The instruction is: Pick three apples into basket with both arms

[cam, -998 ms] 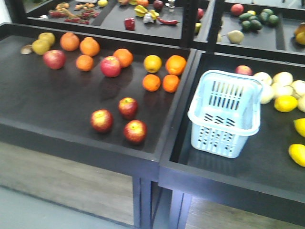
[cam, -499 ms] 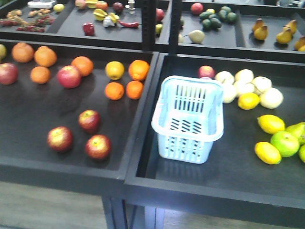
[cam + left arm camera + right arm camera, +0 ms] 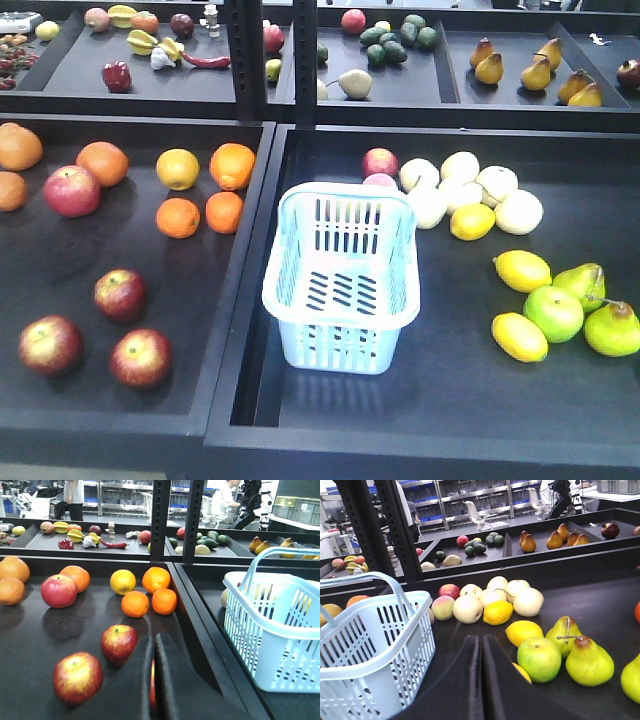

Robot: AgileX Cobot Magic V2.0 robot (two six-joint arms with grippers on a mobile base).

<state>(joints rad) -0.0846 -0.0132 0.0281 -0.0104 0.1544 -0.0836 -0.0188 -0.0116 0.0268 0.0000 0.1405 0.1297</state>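
Note:
Three dark red apples lie at the front of the left tray. The pale blue basket stands empty at the left of the right tray. Neither arm shows in the front view. In the left wrist view my left gripper is shut and empty, low over the left tray. Two apples lie to its left, and the third shows through the slit between the jaws. The basket is to its right. My right gripper is shut and empty, just right of the basket.
Oranges and a pinkish apple lie behind the three apples. Lemons, a green apple, pears and pale fruit fill the right tray. A raised black divider separates the trays. Upright posts stand behind.
The front view has swung right. The apples and the basket have slid left in the frame, and more of the right tray's fruit shows. Nothing on the trays has moved.

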